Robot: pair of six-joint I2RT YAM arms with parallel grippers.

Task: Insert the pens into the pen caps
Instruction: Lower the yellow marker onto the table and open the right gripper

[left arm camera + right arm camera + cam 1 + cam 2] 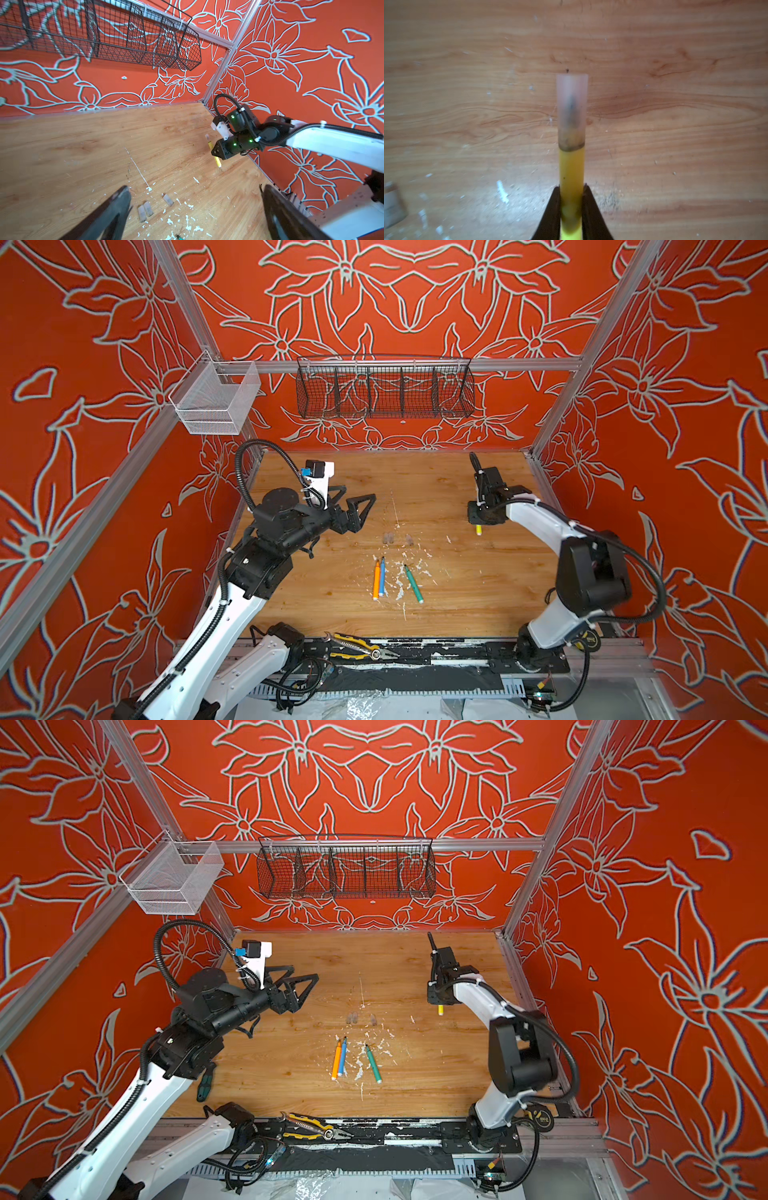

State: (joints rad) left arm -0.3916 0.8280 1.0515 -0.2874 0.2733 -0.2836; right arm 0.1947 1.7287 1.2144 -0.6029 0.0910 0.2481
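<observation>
1. A wooden table (457,489), flecked with white debris (400,593), is enclosed by red walls (104,448) printed with pale flowers.
2. The yellow pen (572,166) is clamped in the right gripper (572,188), which is held over the right rear part of the table.
3. A clear cap (572,104) is seated on the pen's end, which juts out beyond the fingertips; the dark nib is seen through it.
4. The left gripper (360,493) is held above the left rear of the table, its jaws spread wide and empty.
5. Three loose caps (148,208) are laid flat on the wood between the two grippers and nearer the front than either. Two are side by side and the third is just beside them.
6. The orange pen (376,580) and the blue pen (382,576) are laid side by side further forward, with the green pen (413,583) near them at a slant. All three are well apart from both grippers.
</observation>
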